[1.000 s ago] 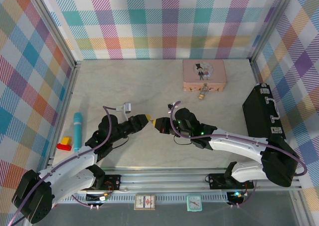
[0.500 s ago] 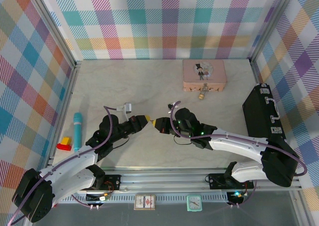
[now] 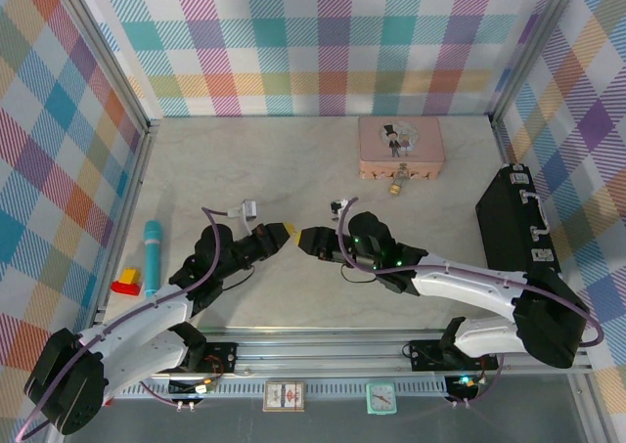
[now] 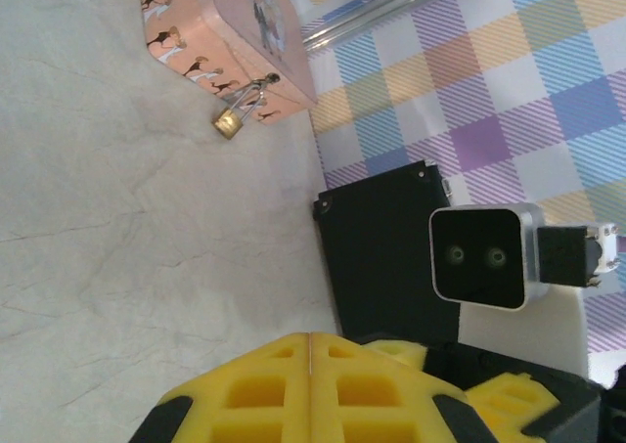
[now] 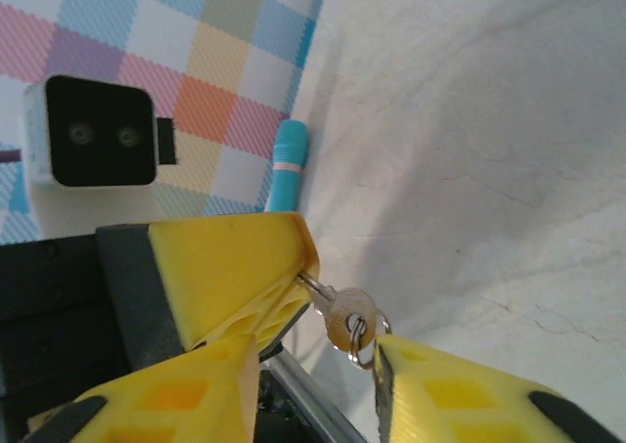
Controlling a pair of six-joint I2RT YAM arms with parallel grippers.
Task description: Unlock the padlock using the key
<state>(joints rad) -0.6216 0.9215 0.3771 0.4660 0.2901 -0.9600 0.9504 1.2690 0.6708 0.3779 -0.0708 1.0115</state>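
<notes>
Since a second ago: a parting of the right gripper [image 5: 315, 353], earlier pressed closed, now with a clear gap between its yellow fingers [image 5: 196, 394], plus a slight drift of its tip leftward toward the other arm. Underneath everything, a pale marbled table [image 3: 245, 169] inside plaid walls. Along the right edge, a black case [image 3: 514, 223]. At the far side, right of centre, a pink tin [image 3: 401, 142] with a cartoon couple on the lid. Mid-table, both arms stretched inward, grippers tip to tip and almost touching; the left gripper [image 4: 309, 343] pressed fully shut, yellow pads flat together. Near the left wall, a teal tube [image 3: 153, 257], and just beside its near end a red and yellow block [image 3: 125, 285]. At the tin's front edge, hanging from the clasp by a thin silver shackle, the brass padlock [image 4: 231, 122], body down on the table, well apart from both grippers. Smallest of all, the key [image 5: 344, 318]: blade pinched in the shut left gripper, round head and small ring sticking out into the gap between the parted right fingers, ring right at the edge of one of them; contact or not, impossible to tell.
</notes>
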